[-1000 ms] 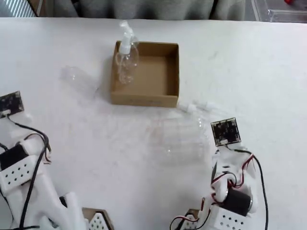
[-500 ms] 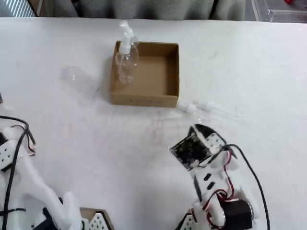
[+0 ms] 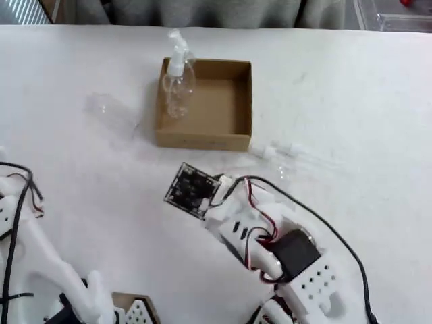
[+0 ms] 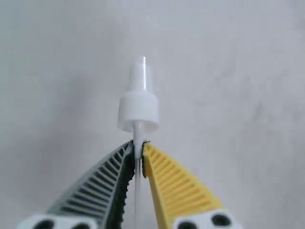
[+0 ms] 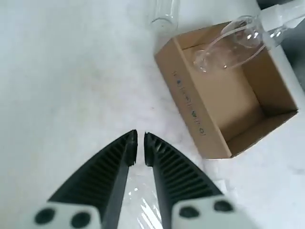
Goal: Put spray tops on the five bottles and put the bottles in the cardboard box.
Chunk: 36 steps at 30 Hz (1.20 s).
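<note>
The cardboard box stands open at the back middle of the table. One clear bottle with a white spray top leans inside its left wall, and shows in the right wrist view as well. A bare clear bottle lies left of the box. Loose spray tops lie by the box's front right corner. My left gripper is shut on the thin tube of a white spray top, above the bare table. My right gripper is shut with nothing in it, low over the table in front of the box.
The right arm lies across the middle of the table, its wrist board just in front of the box. The left arm sits at the front left corner. Something clear glints on the table under the right gripper.
The right arm swung from the front right leftward across the table to in front of the box, covering the clear bottles there. The left arm drew back toward the left edge.
</note>
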{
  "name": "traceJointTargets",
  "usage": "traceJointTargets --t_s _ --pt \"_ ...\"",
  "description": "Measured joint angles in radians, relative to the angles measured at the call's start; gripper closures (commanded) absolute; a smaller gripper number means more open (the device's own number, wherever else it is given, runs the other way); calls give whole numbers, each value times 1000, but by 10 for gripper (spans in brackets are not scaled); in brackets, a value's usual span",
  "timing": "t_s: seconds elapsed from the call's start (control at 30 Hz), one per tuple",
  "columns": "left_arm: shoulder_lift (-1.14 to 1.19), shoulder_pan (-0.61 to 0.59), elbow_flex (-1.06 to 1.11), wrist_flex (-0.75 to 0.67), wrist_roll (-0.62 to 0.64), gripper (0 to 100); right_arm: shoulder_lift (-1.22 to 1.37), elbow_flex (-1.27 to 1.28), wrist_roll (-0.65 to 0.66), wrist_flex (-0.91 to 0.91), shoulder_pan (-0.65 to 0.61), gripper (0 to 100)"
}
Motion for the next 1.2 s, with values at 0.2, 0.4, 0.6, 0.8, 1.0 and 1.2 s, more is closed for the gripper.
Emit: traceJointTargets --t_s 0.2,0.4,0.6,0.8,1.0,1.2 --pt "-3 288 -2 84 17 979 5 -23 -12 218 167 982" --pt "-84 578 26 95 69 979 5 -23 21 351 379 982" --pt "-192 813 109 95 78 976 5 32 110 374 506 982" --pt "-229 911 161 94 78 867 5 75 152 365 559 982" --pt "-229 910 184 107 78 675 5 75 158 365 562 982" --pt "-235 904 184 130 78 705 5 75 158 365 562 982"
